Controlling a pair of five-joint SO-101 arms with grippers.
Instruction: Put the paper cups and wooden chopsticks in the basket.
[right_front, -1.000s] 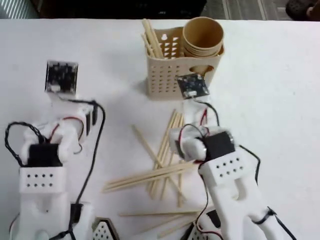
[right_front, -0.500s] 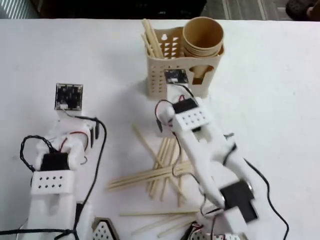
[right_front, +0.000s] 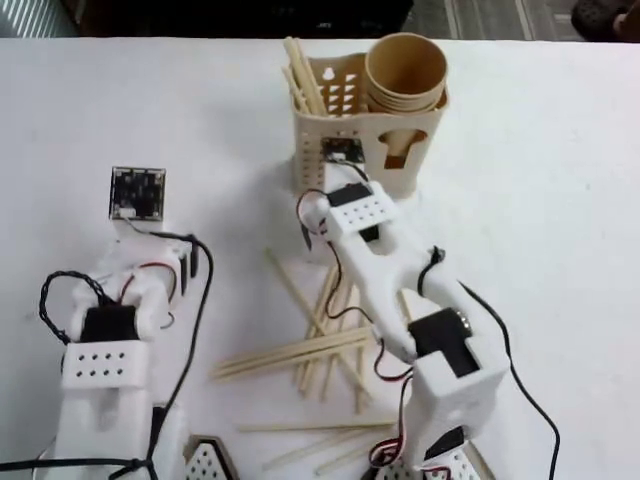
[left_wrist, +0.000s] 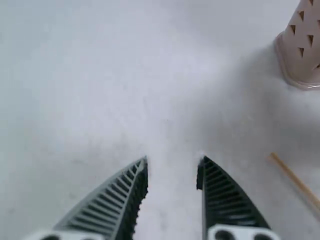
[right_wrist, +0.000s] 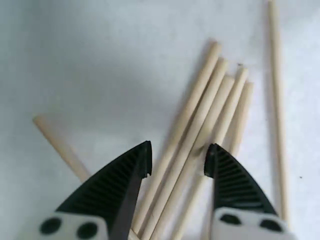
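The cream perforated basket (right_front: 345, 150) stands at the back centre and holds stacked paper cups (right_front: 405, 70) and a few wooden chopsticks (right_front: 300, 75). Several more chopsticks (right_front: 320, 335) lie crossed on the table in front of it. My right arm (right_front: 360, 215) stretches over this pile toward the basket. My right gripper (right_wrist: 178, 150) is open just above the ends of a chopstick bundle (right_wrist: 200, 120), holding nothing. My left gripper (left_wrist: 173, 162) is open over bare table at the left, its black fingers (right_front: 188, 255) well clear of the pile. The basket's corner (left_wrist: 302, 45) lies ahead of it.
A lone chopstick end (left_wrist: 295, 180) lies off to one side of my left gripper. Single chopsticks (right_wrist: 60, 145) flank the bundle under the right gripper. The white table (right_front: 540, 200) extends wide on the right and at the back left.
My right arm has shifted a little left and toward the back and now hangs over the far ends of the chopstick pile. The left arm shifted slightly, then stayed put.
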